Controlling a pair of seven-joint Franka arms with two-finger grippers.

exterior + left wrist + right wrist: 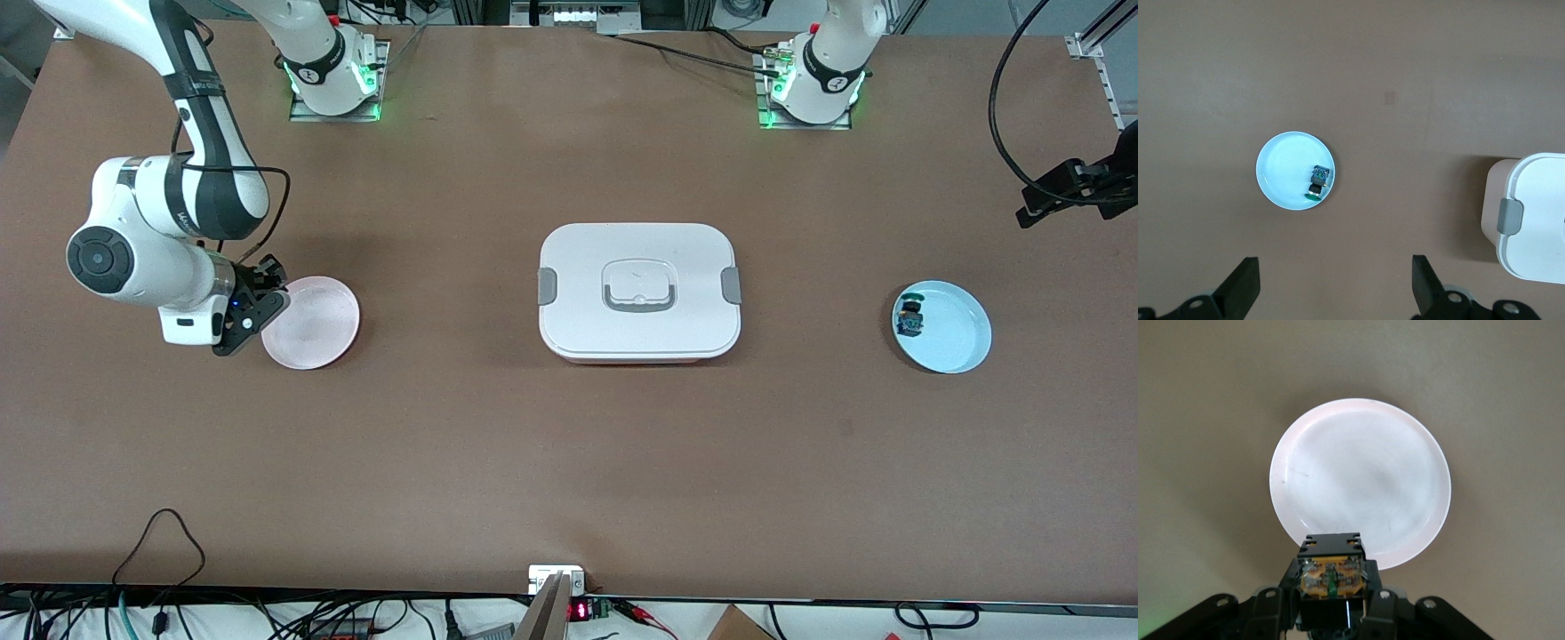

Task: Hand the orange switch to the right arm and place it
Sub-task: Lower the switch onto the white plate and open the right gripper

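The orange switch [1331, 577] is pinched in the right gripper [1331, 600], over the pink plate's [311, 323] edge — poised, I'd guess, for setting down. The left gripper [1331, 283] hangs spread and empty above the blue plate [1281, 167] — waiting.

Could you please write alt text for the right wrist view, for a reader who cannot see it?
The right tool is shut on the orange switch, holding it above the table beside the rim of an empty pink plate. The plate lies on a plain brown table.
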